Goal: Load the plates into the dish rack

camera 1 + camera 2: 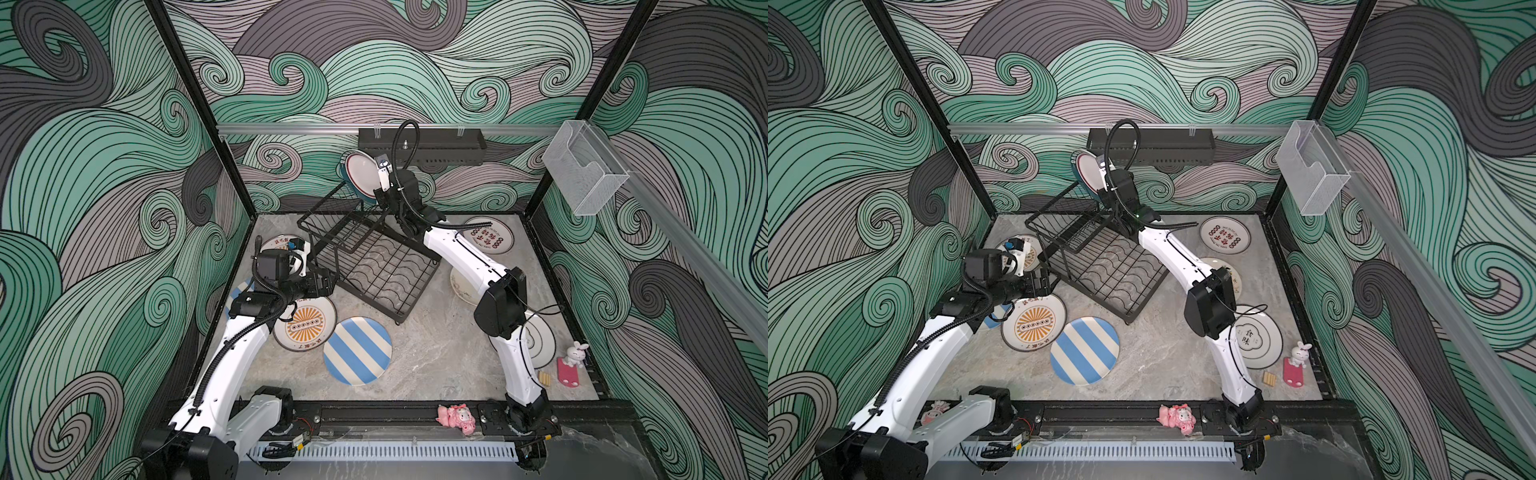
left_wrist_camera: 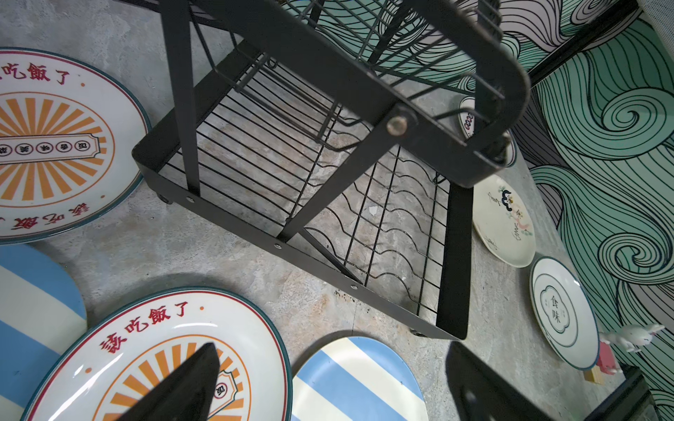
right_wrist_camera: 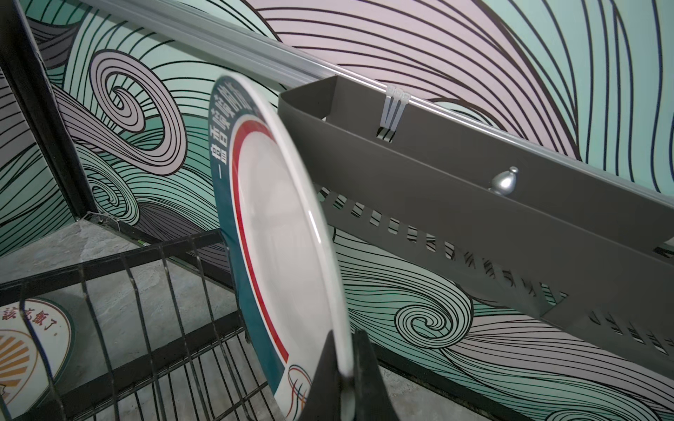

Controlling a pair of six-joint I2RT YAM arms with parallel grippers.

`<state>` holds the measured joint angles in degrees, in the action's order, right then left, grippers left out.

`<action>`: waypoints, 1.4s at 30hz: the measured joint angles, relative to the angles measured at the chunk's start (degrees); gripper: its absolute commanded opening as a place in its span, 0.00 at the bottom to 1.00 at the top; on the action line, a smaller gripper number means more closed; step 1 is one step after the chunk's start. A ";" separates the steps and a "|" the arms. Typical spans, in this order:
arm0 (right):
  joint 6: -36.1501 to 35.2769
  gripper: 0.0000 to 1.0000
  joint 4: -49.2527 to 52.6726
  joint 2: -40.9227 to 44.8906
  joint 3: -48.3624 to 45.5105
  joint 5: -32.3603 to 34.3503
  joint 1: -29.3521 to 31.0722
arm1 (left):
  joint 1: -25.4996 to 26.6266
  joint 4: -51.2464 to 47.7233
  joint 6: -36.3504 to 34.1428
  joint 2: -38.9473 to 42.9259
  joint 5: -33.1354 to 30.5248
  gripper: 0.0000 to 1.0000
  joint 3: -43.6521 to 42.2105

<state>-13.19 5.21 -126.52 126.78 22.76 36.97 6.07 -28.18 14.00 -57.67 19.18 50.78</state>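
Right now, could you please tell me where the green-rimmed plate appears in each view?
Top view: plate upper centre, by the rack.
Top view: plate upper centre likewise.
Left wrist: not in it.
Right wrist: plate centre, in the right hand.
Shared landmark: the rack.

Boxed in by wave-patterned walls (image 1: pixel 415 62) of teal, grey and mauve.
Floored with a grey marbled slab (image 1: pixel 436 353); framed by black corner posts (image 1: pixel 198 104); crossed at the back by an aluminium rail (image 1: pixel 291 129) carrying a black perforated tray (image 1: pixel 449 145); fitted on the right-hand wall with a white mesh box (image 1: pixel 582 174). Lit evenly, perhaps from overhead.
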 measured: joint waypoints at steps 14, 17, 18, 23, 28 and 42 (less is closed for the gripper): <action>0.13 0.01 -1.46 0.87 -1.88 0.57 0.04 | 0.00 0.42 0.00 0.00 0.85 0.99 -0.02; 0.11 0.05 -1.46 0.87 -1.88 0.57 0.04 | 0.00 0.42 0.00 0.00 0.87 0.99 -0.02; 0.11 0.06 -1.46 0.87 -1.88 0.55 0.04 | -0.02 0.42 0.00 0.00 0.87 0.99 -0.02; -0.20 0.11 -1.40 0.87 -1.88 0.31 0.04 | -0.26 0.42 0.00 0.00 0.96 0.99 -0.04; -1.11 0.16 -0.50 0.81 -1.66 -0.15 -0.09 | -0.52 0.42 0.00 0.00 0.98 0.99 -0.04; -1.81 0.37 3.34 -0.76 3.50 -3.65 -1.53 | -0.70 0.42 0.00 0.00 1.01 0.98 -0.04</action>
<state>-15.00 8.56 -127.28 130.28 19.11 35.44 5.37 -27.77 14.00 -57.67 20.18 50.74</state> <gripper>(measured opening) 0.349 0.986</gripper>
